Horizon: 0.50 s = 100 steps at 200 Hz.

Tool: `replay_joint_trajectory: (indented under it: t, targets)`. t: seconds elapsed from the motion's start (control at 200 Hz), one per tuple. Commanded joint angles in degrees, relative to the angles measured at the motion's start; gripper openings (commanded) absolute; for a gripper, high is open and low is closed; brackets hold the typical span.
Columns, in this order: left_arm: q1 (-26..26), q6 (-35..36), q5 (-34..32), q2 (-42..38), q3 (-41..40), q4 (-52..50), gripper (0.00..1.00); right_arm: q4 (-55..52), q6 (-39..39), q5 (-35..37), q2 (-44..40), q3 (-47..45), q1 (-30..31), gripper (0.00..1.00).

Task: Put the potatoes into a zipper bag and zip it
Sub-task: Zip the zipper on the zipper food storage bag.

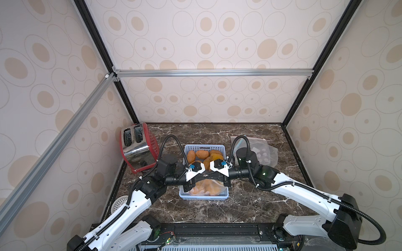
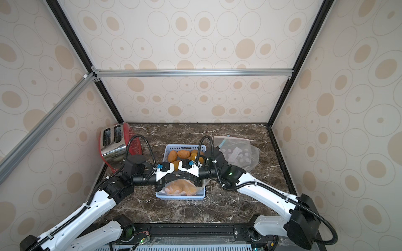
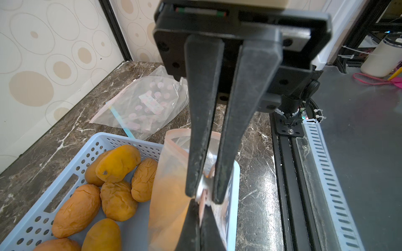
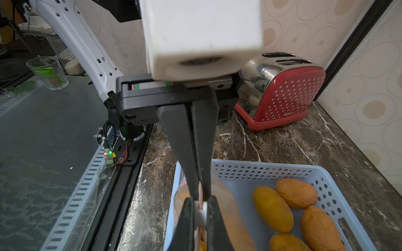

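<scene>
A clear zipper bag point(image 1: 206, 188) holding potatoes stands in the near end of a light-blue basket point(image 1: 204, 196), seen in both top views. Several loose orange-tan potatoes point(image 1: 202, 154) lie in the basket's far end. My two grippers meet tip to tip over the bag's top edge. The left gripper point(image 3: 201, 204) is shut on the bag's pink zipper strip. Against it, the right gripper point(image 4: 201, 201) is shut on the strip's white slider point(image 4: 201, 211). The same loose potatoes point(image 3: 117, 163) show in the left wrist view beside the bag point(image 3: 171, 195).
A red and chrome toaster point(image 1: 138, 147) stands at the back left of the marble counter. Spare clear bags point(image 1: 261, 152) lie right of the basket, behind the right arm. A white perforated round object point(image 1: 119, 203) sits near the left wall under the left arm.
</scene>
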Motion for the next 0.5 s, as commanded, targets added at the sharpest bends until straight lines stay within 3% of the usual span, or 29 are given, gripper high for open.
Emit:
replay_joint_trajectory:
  t: [0.0, 0.495]
  targets:
    - [0.2, -1.9, -0.6, -2.3, 1.0, 4.5, 0.00, -5.9, -0.1, 2.8, -2.0, -1.6, 0.2, 0.00]
    - [0.1, -2.3, -3.2, -6.0, 0.9, 5.0, 0.00, -14.3, 0.4, 11.7, -5.7, -2.7, 0.1, 0.00]
